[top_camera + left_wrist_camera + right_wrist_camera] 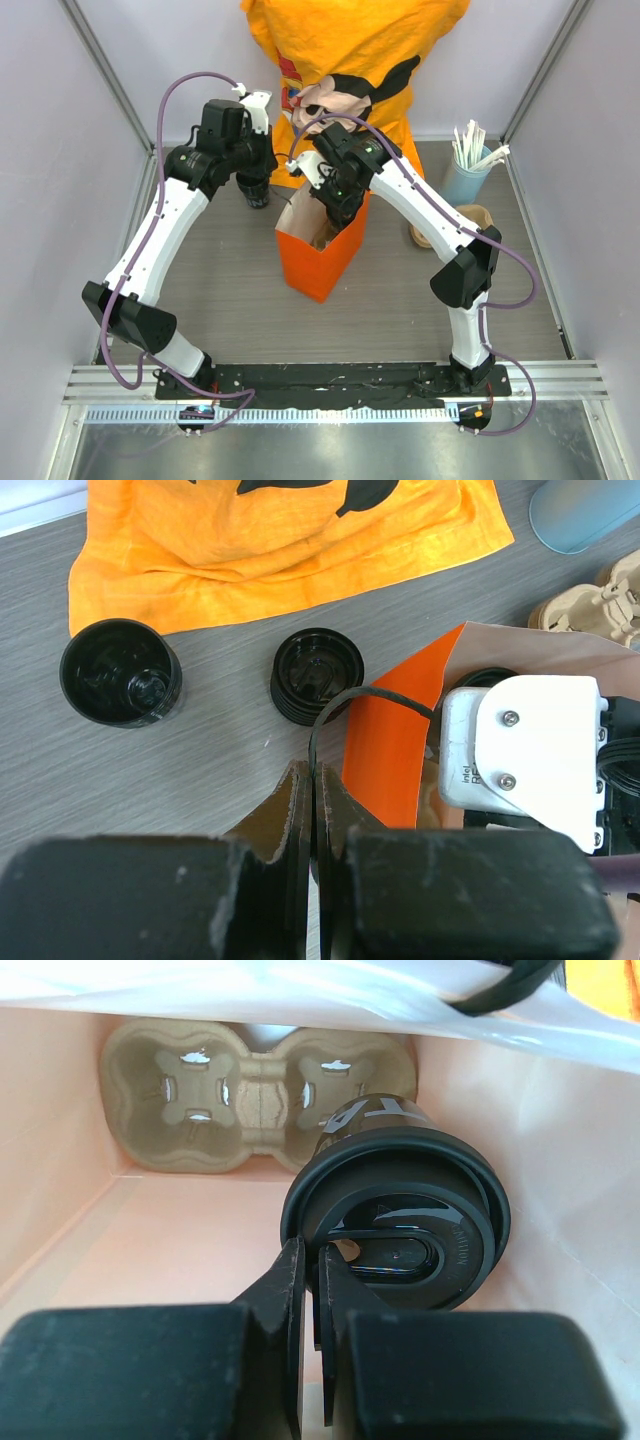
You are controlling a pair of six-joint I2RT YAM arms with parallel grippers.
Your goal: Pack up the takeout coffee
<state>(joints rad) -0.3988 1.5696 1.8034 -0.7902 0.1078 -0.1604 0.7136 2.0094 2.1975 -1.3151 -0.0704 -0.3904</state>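
The takeout coffee (400, 1215), a black cup with a round black lid and some white lettering on its side, hangs inside the orange paper bag (320, 262). My right gripper (312, 1255) is shut on the lid's rim, reaching down into the bag (328, 215). A moulded pulp cup carrier (255, 1095) lies on the bag's floor below the cup. My left gripper (315, 780) is shut on the bag's thin black cord handle (340, 694) at the bag's left rim; in the top view it (258, 188) is just left of the bag.
An open black cup (120, 672) and a short black round stack (318, 675) stand on the table left of the bag. An orange cloth (290, 530) lies behind. A blue holder with white sticks (470, 170) and pulp carriers (470, 222) sit at the right.
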